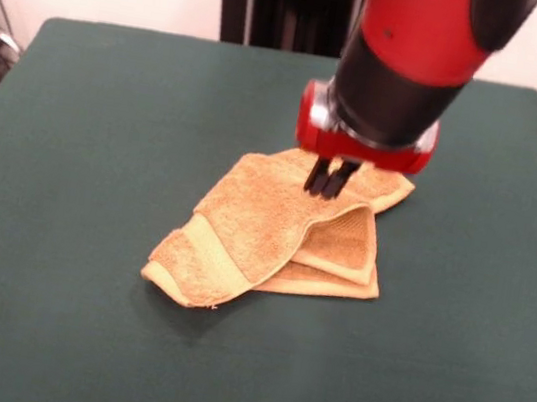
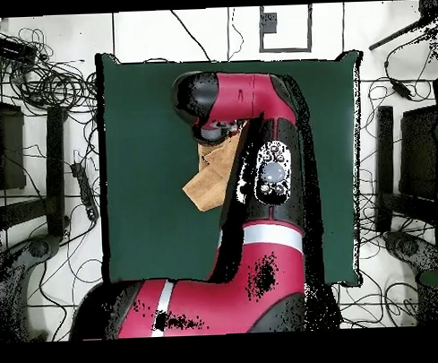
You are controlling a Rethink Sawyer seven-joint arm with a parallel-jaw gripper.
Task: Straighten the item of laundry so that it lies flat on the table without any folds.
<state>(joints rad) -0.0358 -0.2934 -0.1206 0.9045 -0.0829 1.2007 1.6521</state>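
Clearly, we had not yet got the hand towel [image 1: 279, 233] flat: it lay crumpled near the middle of the green surface [image 1: 77, 132], doubled over itself in several layers. From the front, one banded end [image 1: 201, 257] pointed toward the camera's near left, while another layer was folded back on the right, leaving an open pocket [image 1: 343, 243] between the plies.

Our gripper [image 1: 329, 180] hung at a slight tilt over the towel's far part, close to its upper fold. Its two dark fingers [image 1: 319, 176] stood close together, almost closed, with their tips well above the terry. No cloth was pinched between them — no fabric was visibly lifted.

We judged that the position made sense for the job: a pinch at an upper layer near the far edge would let the arm draw that ply away and open the fold, rather than drag the whole bundle.

From overhead, the arm [image 2: 256, 125] covered most of the towel — only a tan corner [image 2: 207, 182] showed beside it, well inside the surface's edges, so there was plenty of room to spread it.
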